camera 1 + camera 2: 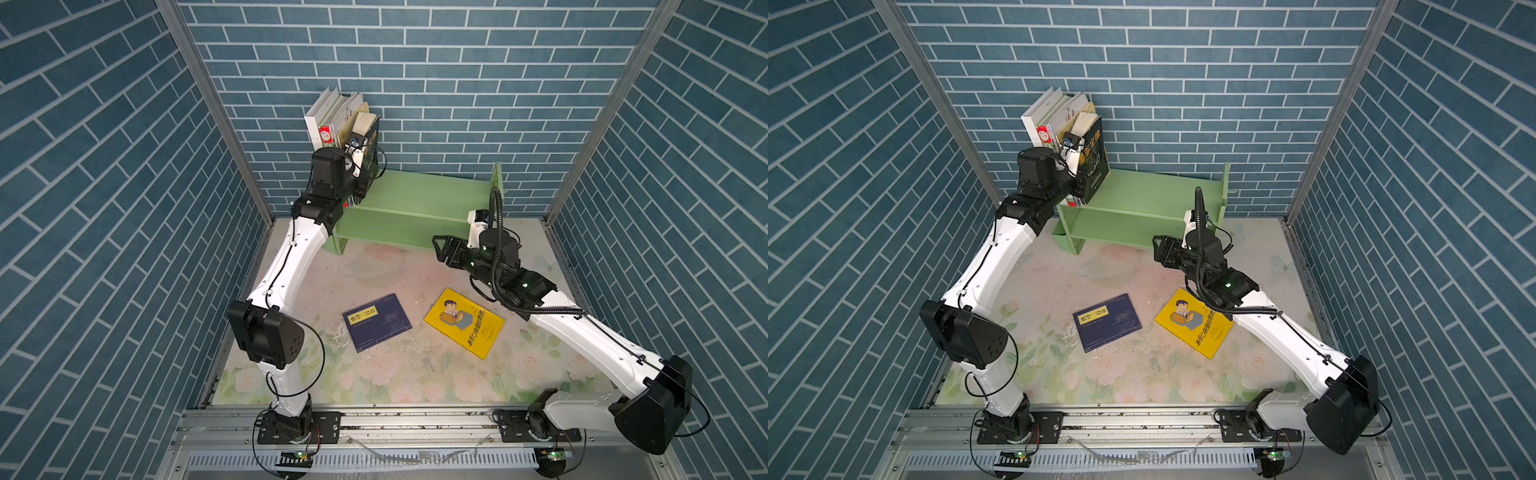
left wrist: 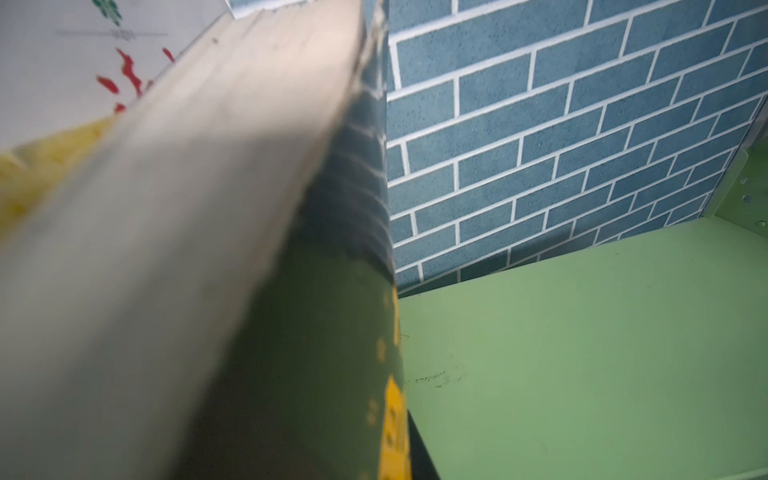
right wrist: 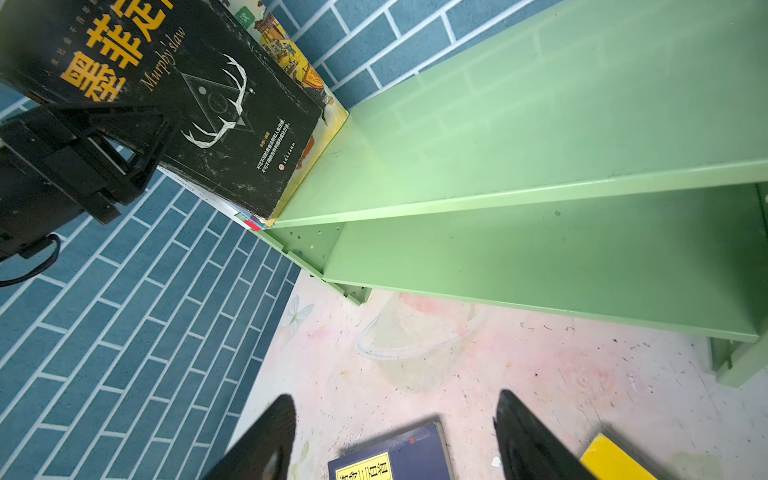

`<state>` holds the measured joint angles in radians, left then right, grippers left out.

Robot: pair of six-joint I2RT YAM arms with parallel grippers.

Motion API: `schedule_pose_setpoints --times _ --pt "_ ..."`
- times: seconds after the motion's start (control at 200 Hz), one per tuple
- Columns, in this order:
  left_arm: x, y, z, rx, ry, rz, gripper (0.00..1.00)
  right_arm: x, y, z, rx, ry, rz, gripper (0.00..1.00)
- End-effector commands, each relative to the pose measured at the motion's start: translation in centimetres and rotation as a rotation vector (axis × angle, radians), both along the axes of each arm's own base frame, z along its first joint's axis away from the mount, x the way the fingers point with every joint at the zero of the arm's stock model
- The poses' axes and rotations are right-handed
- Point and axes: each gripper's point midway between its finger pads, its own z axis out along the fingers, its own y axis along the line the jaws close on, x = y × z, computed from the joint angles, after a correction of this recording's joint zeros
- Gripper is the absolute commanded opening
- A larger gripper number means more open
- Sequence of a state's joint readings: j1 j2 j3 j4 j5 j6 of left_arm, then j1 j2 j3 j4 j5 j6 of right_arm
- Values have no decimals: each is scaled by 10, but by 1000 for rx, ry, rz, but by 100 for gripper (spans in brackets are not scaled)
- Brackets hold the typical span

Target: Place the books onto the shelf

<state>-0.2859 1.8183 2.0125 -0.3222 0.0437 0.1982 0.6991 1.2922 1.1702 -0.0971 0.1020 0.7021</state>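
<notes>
Left pincer (image 3: 129, 124) raised high, apparently clamped; right pincer (image 3: 395, 399) hovers well above the table, jaws wide apart.

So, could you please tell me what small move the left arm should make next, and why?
Probably open the left hand and release: the black book already seems to stand on the upper tier of the shelf, leaning against the other books.

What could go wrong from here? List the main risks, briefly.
The black book, clamped by the left gripper, has no support on its open side; once released it may topple along the shelf. The navy book lies flat on the table, so the open right gripper may shove it instead of lifting it.
</notes>
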Motion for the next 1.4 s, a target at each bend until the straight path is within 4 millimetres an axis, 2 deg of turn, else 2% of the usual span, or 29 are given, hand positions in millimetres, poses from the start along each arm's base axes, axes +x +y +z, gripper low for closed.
schedule_pose_setpoints --times 0.0,0.24,0.545,0.76,1.01,1.18,1.395 --pt "-2 -1 35 -59 -75 -11 5 2 -6 -4 3 14 -25 76" --pt "3 -2 27 -58 -48 -10 5 4 -7 -11 9 34 -30 76" --pt "11 1 28 -54 -58 20 5 8 -13 -17 10 53 -50 76" --pt "17 0 21 -46 -41 21 6 8 -17 -21 15 65 -61 76" --pt "17 3 19 -39 -31 44 8 7 -24 -22 9 68 -81 76" --pt "14 4 25 -48 -26 45 8 7 -26 -26 11 78 -87 76" --pt "20 7 16 -39 19 71 8 8 -27 -27 12 82 -89 76"
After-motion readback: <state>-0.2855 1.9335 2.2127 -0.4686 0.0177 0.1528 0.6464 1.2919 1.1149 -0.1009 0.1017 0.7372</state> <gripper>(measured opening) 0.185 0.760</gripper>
